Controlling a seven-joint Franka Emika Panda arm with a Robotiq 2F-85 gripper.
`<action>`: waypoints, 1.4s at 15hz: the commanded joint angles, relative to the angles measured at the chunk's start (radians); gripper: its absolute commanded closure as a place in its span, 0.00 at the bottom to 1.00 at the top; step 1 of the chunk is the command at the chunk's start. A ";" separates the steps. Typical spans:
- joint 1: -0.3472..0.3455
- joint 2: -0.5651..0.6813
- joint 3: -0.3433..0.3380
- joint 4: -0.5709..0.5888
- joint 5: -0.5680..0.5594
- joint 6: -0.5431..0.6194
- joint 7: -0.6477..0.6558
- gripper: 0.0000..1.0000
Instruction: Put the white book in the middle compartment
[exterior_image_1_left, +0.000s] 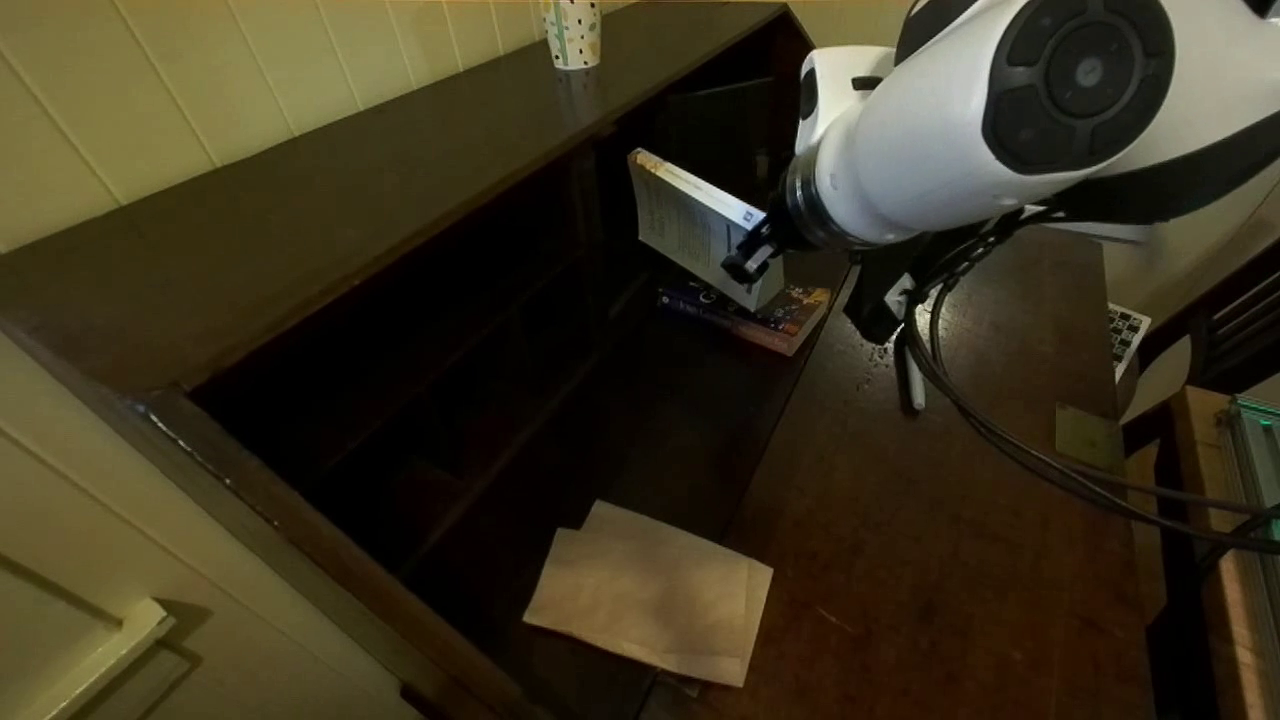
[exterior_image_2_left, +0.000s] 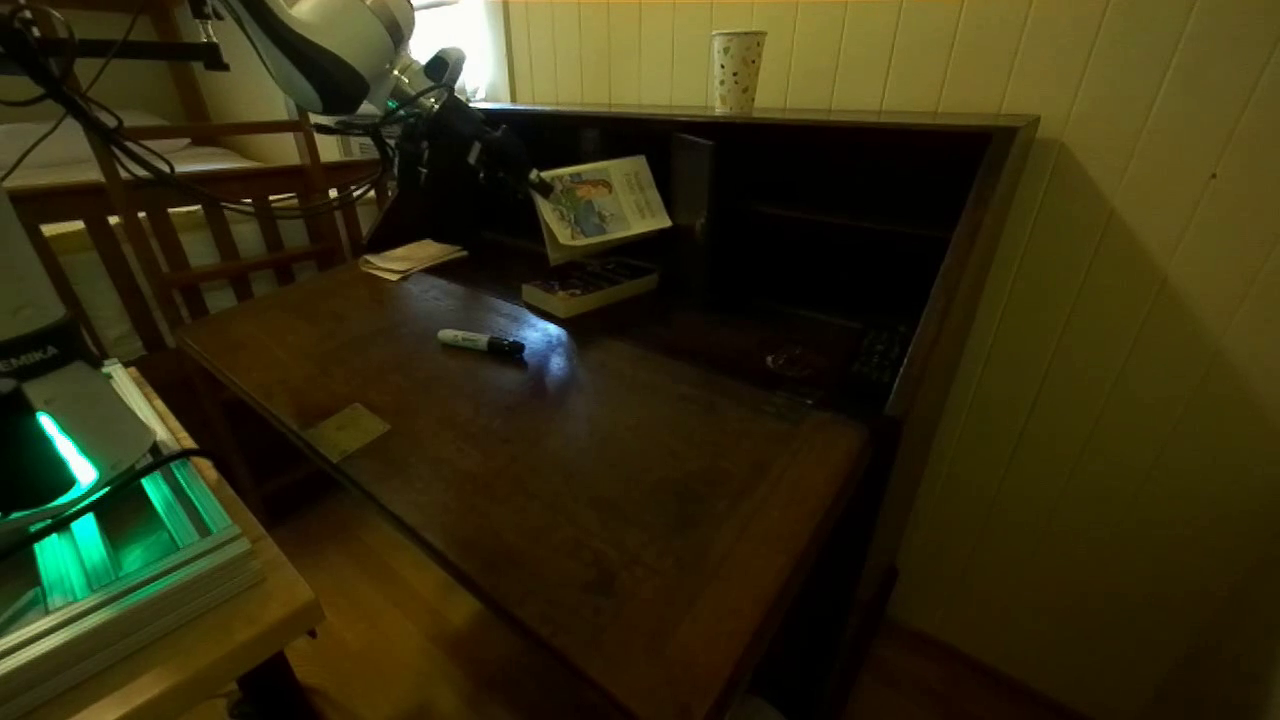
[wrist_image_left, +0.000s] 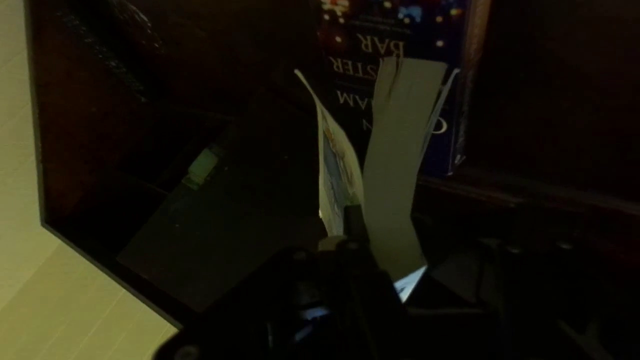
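The white book (exterior_image_1_left: 700, 225) is tilted in my gripper's jaws, within the shelf's opening, in both exterior views. Its picture cover (exterior_image_2_left: 600, 205) shows in an exterior view. In the wrist view the book (wrist_image_left: 395, 150) is edge-on, with its front cover bent away from the pages. My gripper (exterior_image_1_left: 755, 255) is shut on the book near one end; it also shows in an exterior view (exterior_image_2_left: 540, 185) and the wrist view (wrist_image_left: 382, 240), where the jaws are very dark. The middle compartment (exterior_image_2_left: 625, 145) is in deep shadow, largely hidden behind the book, beside a vertical wooden panel (exterior_image_2_left: 692, 190).
A dark-covered book (exterior_image_1_left: 790, 325) lies just below the white book; I cannot tell whether they touch. Beige paper sheets (exterior_image_1_left: 650, 590) and a marker (exterior_image_2_left: 480, 342) lie on the desk (exterior_image_2_left: 600, 480). A patterned cup (exterior_image_2_left: 738, 70) stands on the shelf top.
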 joint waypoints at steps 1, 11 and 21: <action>-0.028 -0.008 -0.017 0.009 -0.121 0.102 0.097 0.93; -0.061 0.018 -0.068 0.051 -0.399 0.203 0.325 0.93; -0.081 0.135 -0.076 0.180 -0.582 0.262 0.479 0.93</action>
